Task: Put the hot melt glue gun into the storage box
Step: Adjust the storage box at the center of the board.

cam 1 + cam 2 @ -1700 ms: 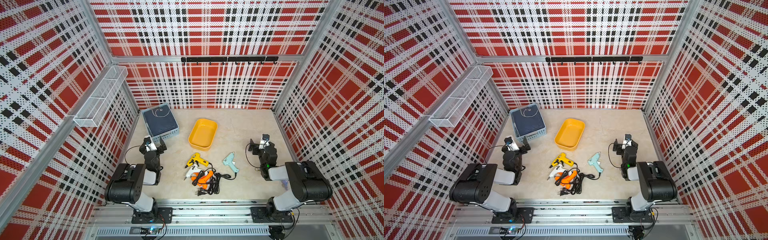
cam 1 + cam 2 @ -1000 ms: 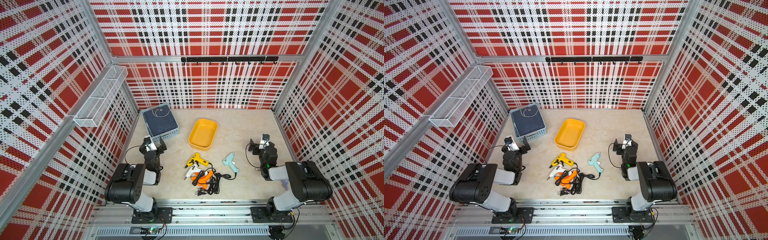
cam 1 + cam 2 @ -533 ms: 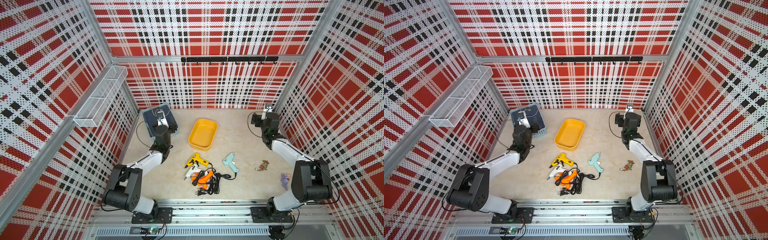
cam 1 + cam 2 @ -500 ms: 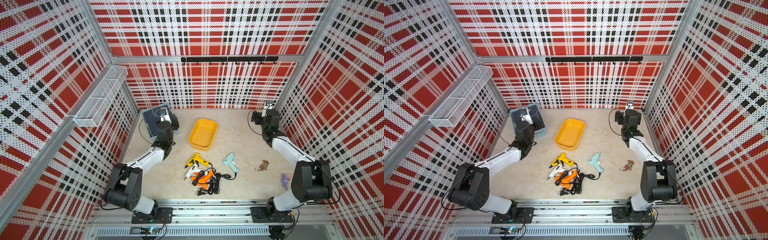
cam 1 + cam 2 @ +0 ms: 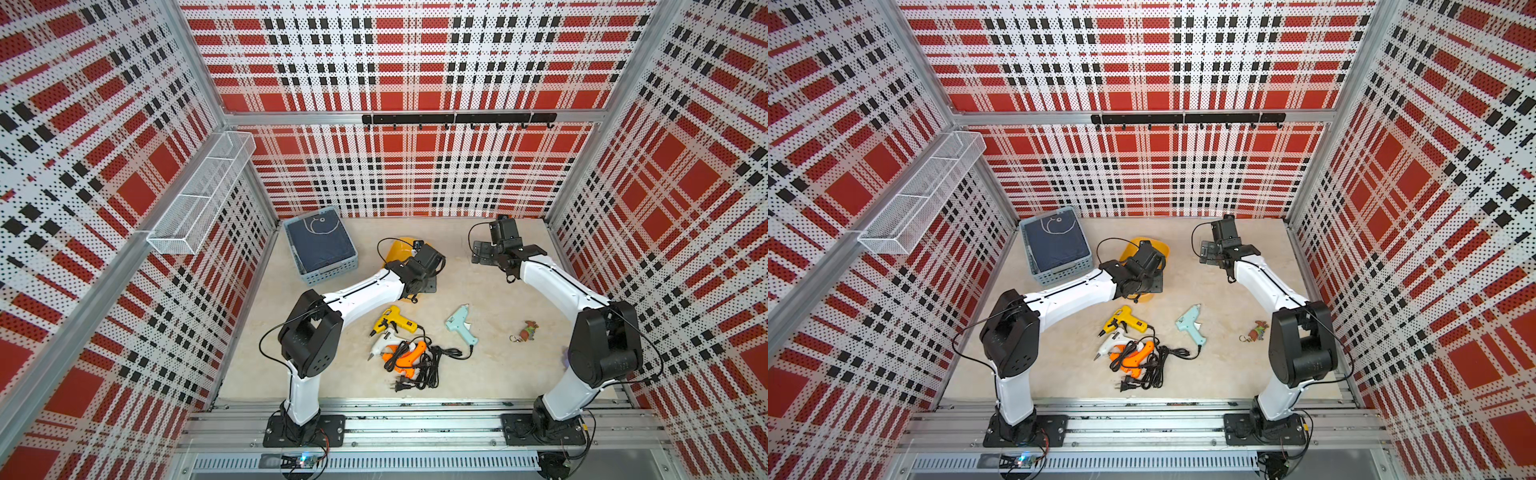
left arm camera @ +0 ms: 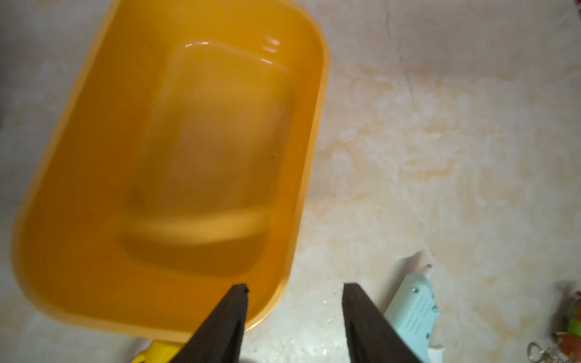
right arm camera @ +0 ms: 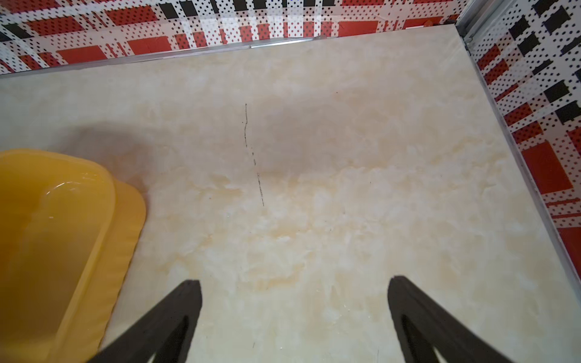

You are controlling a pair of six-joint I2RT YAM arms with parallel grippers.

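A beige table (image 5: 478, 374) stands inside red plaid walls. The storage box (image 6: 63, 251), a shallow yellow tub, sits toward the back of the table, partly hidden under the left arm in both top views. The left wrist view shows its glossy yellow floor and walls.

The left gripper (image 6: 295, 285) hovers over the box's near end, its jaws parted with nothing between them. The right gripper (image 7: 295, 281) is spread wide over bare table beside the box.

The glue guns lie on the table in front of the box, outside it. They are a yellow glue gun (image 5: 392, 322), a white glue gun (image 5: 380, 345), an orange glue gun (image 5: 409, 357) tangled in black cords (image 5: 424, 368), and a pale teal glue gun (image 5: 459, 328) a little apart.

In the back left corner, a pale blue basket (image 5: 328, 274) holds dark blue contents (image 5: 320, 245) with a thin white line on top. A white wire rack (image 5: 199, 199) hangs on the left wall.
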